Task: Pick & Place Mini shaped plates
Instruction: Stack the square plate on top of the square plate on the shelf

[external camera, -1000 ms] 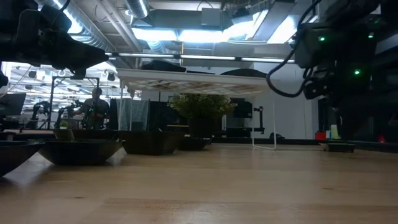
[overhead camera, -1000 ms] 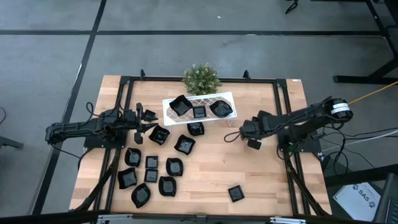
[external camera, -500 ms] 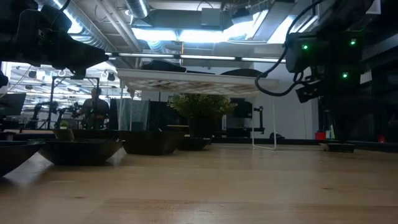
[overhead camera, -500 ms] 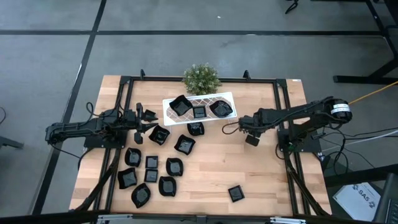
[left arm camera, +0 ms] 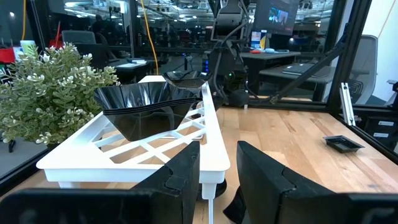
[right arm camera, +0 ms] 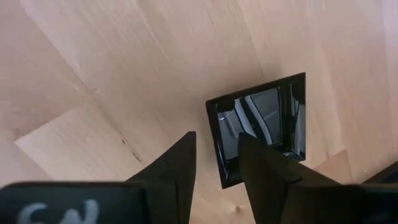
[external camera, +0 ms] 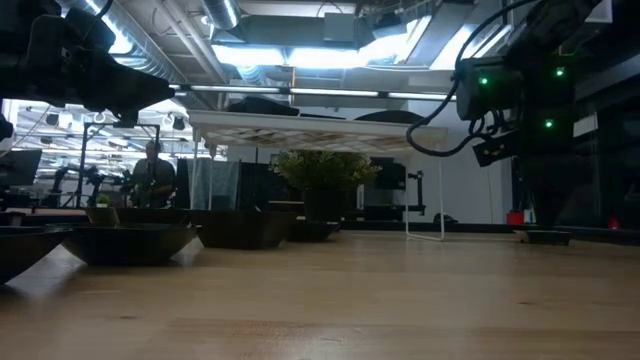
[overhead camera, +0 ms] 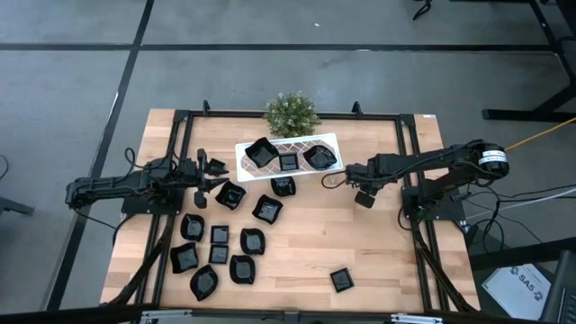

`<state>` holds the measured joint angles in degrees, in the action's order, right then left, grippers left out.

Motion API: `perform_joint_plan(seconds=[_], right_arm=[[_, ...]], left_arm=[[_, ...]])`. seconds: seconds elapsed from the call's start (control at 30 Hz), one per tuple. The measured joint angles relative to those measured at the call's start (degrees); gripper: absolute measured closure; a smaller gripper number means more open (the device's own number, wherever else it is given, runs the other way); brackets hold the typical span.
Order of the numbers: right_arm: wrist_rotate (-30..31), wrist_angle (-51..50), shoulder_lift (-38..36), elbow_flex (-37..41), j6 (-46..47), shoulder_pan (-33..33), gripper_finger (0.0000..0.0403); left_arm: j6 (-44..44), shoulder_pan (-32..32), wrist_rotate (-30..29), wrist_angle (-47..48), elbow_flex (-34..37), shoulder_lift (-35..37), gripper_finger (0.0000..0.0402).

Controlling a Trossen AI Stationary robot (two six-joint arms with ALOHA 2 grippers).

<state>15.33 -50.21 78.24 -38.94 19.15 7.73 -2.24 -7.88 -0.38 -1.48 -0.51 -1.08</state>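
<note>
Three mini shaped plates (overhead camera: 288, 160) lie on the white rack (overhead camera: 331, 140) at the table's far middle. Several more glossy black plates (overhead camera: 220, 245) rest on the wood at the near left. One plate (overhead camera: 341, 279) lies alone toward the near edge. My right gripper (overhead camera: 360, 191) hangs open just above a square plate on the wood, right of the rack, pointing steeply down. Its wrist view shows a square plate (right arm camera: 261, 127) flat on the wood beyond the gripper (right arm camera: 216, 148). My left gripper (overhead camera: 214, 173) waits open and level, left of the rack's left end (left arm camera: 134, 158).
A small green plant (overhead camera: 291, 112) stands behind the rack at the far edge. A black frame (overhead camera: 409, 144) runs around the table's work area. Bare wood (overhead camera: 378, 243) lies between the rack and the lone plate.
My right gripper has swung a little toward the table's far edge and the rack's right end, rolling slightly, with its fingers unchanged. No plate has moved.
</note>
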Motion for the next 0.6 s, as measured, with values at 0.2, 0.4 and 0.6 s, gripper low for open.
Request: perform_joint_plan(seconds=[0.2, 0.4, 0.6], right_arm=[[-1.8, 0.2, 0.0, 0.0, -0.8, -2.0, 0.0283], [-3.8, 0.6, 0.0, -0.8, -2.4, -5.5, 0.0283], [1.2, 0.8, 0.0, -6.3, -10.6, -8.6, 0.0283]], left_arm=[[0.0, 0.0, 0.0, 0.0, 0.0, 0.0, 0.0302], [0.0, 0.0, 0.0, 0.0, 0.0, 0.0, 0.0302], [0.0, 0.0, 0.0, 0.0, 0.0, 0.0, 0.0302]])
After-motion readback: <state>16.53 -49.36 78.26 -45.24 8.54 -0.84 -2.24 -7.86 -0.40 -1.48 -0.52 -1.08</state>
